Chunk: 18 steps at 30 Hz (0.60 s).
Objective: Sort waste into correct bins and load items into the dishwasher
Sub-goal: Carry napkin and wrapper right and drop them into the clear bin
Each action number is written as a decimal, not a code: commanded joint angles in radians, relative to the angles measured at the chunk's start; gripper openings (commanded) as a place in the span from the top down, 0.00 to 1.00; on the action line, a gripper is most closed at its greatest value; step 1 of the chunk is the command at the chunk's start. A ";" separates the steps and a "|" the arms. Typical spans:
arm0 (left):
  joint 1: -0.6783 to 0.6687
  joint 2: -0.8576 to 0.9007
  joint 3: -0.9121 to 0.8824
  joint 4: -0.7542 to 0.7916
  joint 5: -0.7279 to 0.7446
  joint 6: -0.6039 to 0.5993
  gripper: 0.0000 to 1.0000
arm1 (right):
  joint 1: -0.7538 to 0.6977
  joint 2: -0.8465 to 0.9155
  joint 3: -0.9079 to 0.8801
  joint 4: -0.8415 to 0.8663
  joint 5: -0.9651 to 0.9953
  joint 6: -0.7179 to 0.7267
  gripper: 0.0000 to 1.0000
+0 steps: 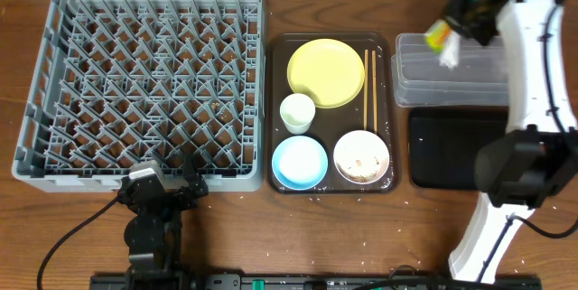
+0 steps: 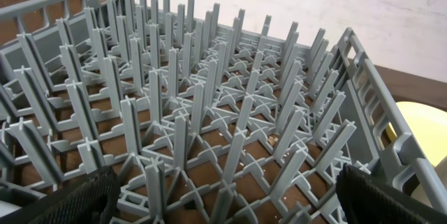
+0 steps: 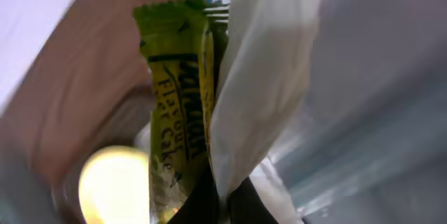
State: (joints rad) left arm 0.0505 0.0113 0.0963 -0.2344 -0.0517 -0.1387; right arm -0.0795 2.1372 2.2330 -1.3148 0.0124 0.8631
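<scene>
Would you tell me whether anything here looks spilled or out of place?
Yes: whitish rice-like scraps sit in the round white bowl, and more lie scattered on the brown wooden table near the dark brown serving tray.

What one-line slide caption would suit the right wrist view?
Right gripper shut on a green-and-yellow snack wrapper and white paper above the clear tub.

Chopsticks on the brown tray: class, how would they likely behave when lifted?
The chopsticks look thin and wooden, so probably stiff and light. Lying flat on the tray, they may roll or separate when pinched.
</scene>
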 commanded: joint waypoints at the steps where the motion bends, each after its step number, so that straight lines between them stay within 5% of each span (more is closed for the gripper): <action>1: -0.002 -0.001 -0.017 -0.024 -0.001 -0.009 0.00 | -0.034 -0.010 -0.019 -0.050 0.128 0.483 0.98; 9: -0.002 -0.001 -0.017 -0.024 -0.001 -0.009 0.00 | -0.027 -0.010 -0.146 -0.021 0.164 0.726 0.99; 14: -0.002 -0.001 -0.016 -0.024 -0.001 -0.009 0.00 | -0.023 -0.010 -0.261 0.105 0.163 0.729 0.99; 18: -0.002 -0.001 -0.017 -0.024 -0.001 -0.009 0.00 | -0.023 -0.010 -0.295 0.127 0.164 0.705 0.86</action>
State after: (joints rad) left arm 0.0505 0.0113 0.0963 -0.2348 -0.0513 -0.1387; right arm -0.1070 2.1372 1.9526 -1.1934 0.1509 1.5646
